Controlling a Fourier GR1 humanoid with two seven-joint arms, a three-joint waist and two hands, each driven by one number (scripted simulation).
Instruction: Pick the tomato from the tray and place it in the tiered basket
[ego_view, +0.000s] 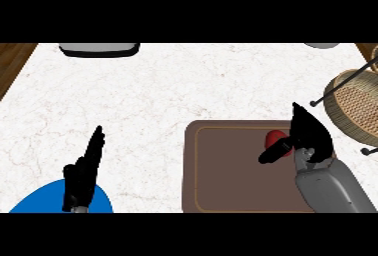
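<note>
Pale marbled bench (184, 90) fills our view, with a strip of brown wood along its far left edge. At the top left we see a flat grey object with a dark rim (100, 49), cut off by the edge of the view. Low on the left, the left hand (83, 172) stands over the near part of the bench, fingers straight and pointing away from us, holding nothing. Part of a blue plate (37, 202) shows beneath and beside it.

Right of centre, a brown tray (221, 175) lies on the bench. The tomato (276, 135) sits in the tray's far right corner, partly hidden by the right hand (310, 132). That hand is released: its fingers are stretched out just right of the tomato and its thumb (272, 154) is spread out on the near side. We cannot tell whether any of it touches the fruit. Its grey forearm (332, 187) comes up from the lower edge.

Further right, the wicker tiered basket (358, 102) stands on dark wire legs at the edge of the view, near the tray but apart from it. A small grey object (321, 45) shows at the top right.
</note>
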